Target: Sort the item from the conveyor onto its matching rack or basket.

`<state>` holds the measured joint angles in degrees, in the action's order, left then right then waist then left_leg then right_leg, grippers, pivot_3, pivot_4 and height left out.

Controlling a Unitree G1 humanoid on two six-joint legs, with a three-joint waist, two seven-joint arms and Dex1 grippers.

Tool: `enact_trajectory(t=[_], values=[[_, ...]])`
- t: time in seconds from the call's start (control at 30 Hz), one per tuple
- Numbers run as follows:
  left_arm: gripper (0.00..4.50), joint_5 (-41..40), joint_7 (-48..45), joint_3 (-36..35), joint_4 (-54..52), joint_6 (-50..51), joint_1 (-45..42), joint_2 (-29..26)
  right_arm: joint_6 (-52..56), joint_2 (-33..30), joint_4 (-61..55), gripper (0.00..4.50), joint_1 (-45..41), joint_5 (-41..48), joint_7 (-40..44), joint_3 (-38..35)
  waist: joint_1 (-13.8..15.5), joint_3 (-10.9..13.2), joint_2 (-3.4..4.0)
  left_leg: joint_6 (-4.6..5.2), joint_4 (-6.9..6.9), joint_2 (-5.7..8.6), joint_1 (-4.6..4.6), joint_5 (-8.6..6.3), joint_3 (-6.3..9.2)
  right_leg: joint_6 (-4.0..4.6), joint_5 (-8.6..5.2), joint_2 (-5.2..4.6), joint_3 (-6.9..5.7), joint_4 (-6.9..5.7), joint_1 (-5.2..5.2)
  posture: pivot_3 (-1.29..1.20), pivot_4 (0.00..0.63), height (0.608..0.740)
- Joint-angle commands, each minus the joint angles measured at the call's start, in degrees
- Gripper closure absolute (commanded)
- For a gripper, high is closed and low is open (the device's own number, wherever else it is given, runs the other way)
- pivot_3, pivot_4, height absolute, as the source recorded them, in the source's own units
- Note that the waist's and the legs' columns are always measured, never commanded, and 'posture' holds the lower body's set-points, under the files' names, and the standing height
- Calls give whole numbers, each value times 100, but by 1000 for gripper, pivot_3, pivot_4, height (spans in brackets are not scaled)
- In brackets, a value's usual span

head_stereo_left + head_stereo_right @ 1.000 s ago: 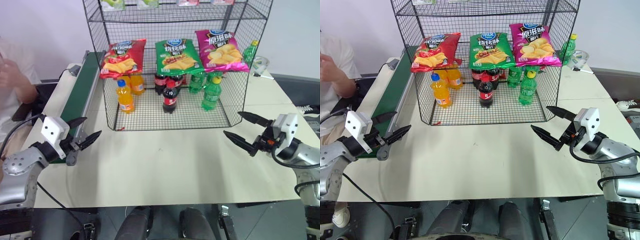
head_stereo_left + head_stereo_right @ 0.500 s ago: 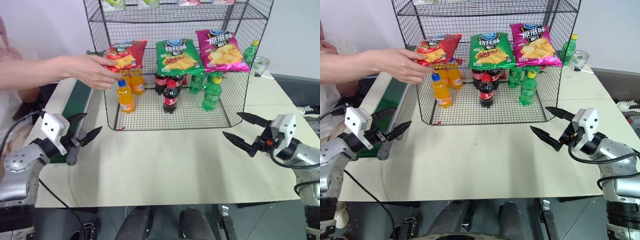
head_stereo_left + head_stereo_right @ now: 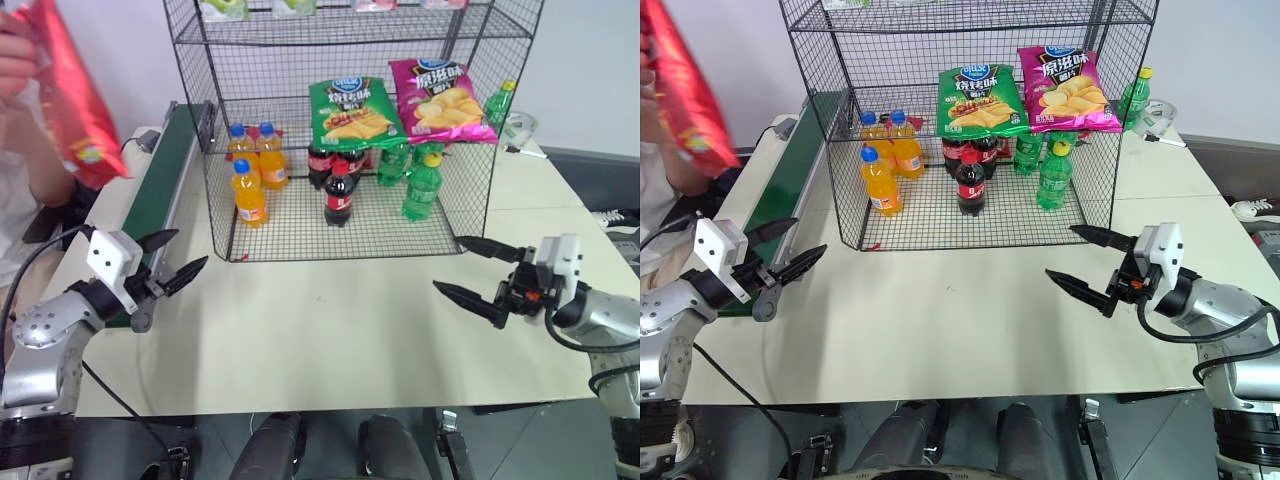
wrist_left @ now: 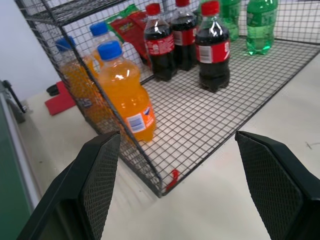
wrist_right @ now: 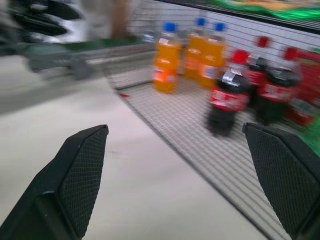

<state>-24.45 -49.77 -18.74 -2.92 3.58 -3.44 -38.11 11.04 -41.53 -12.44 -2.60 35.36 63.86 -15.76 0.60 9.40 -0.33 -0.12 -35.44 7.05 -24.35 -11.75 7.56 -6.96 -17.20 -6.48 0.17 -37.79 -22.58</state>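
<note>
Hanging tilted from a person's hand (image 3: 14,62), glossy red crisp bag (image 3: 75,105)

**Red crisp bag held up at the far left, both pincers open over the bench**

A person's hand (image 3: 648,90) holds the red crisp bag (image 3: 682,95) up in the air, above and left of the green conveyor (image 3: 790,185). The black wire rack (image 3: 970,120) carries a green bag (image 3: 980,100) and a pink bag (image 3: 1065,90) side by side, with orange, cola and green bottles beneath. The left pincer (image 3: 790,250) hovers beside the conveyor, fingers spread. The right pincer (image 3: 1080,260) hangs over the bench (image 3: 950,320), fingers apart.
</note>
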Motion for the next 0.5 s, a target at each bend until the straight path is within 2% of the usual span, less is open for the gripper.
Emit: enact_trajectory(t=[0.03,0.23,0.5], values=[[702,-173,61,-120,-311,74,134,40,277,8,-437,0,-175,314,155,289,-3,0,0,0,3,0,0,0,0,0,0,0,0,2,0,0,150,740],[702,-210,125,-176,-530,205,342,123,561,234,-506,0,-485,348,283,939,8,1,-1,0,13,-1,0,0,1,0,0,0,-1,20,-1,0,150,740],[702,-146,205,-303,-717,179,643,11,14,364,211,0,-874,-261,467,1234,13,1,-2,0,21,0,0,0,1,-3,3,0,-5,44,-10,0,150,740]])
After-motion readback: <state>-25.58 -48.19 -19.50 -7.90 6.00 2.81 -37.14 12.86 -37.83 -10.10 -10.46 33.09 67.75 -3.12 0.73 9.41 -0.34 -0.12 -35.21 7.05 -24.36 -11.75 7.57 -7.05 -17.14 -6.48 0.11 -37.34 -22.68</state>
